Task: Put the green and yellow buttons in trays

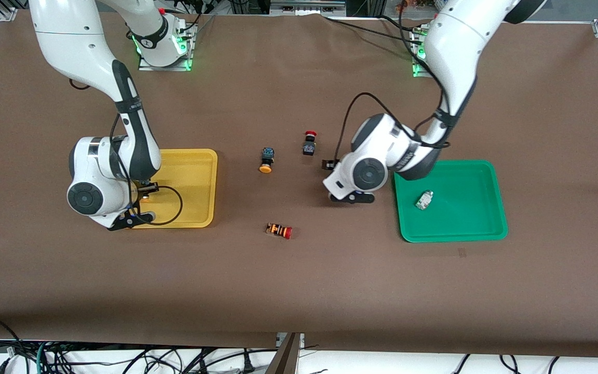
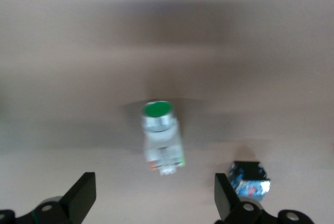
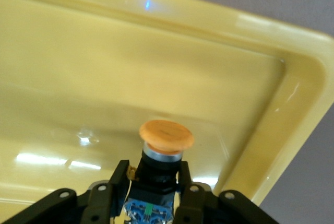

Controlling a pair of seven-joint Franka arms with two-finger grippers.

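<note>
My right gripper (image 1: 142, 196) is shut on a black-and-blue button with an orange-yellow cap (image 3: 166, 135) and holds it low over the yellow tray (image 1: 195, 171), near a corner of the tray (image 3: 292, 93). My left gripper (image 1: 348, 198) is open over the table beside the green tray (image 1: 465, 228). In the left wrist view a whitish-grey button with a green tip (image 2: 160, 138) lies on the table just ahead of the open fingers (image 2: 81, 198). A second whitish button (image 1: 424, 200) lies in the green tray. Another yellow-capped button (image 1: 266, 160) lies on the table between the trays.
A black switch with a red cap (image 1: 309, 143) stands farther from the camera than the left hand. An orange-striped switch with a red cap (image 1: 279, 230) lies nearer the camera. A black-and-blue switch body (image 2: 249, 178) shows beside one left finger.
</note>
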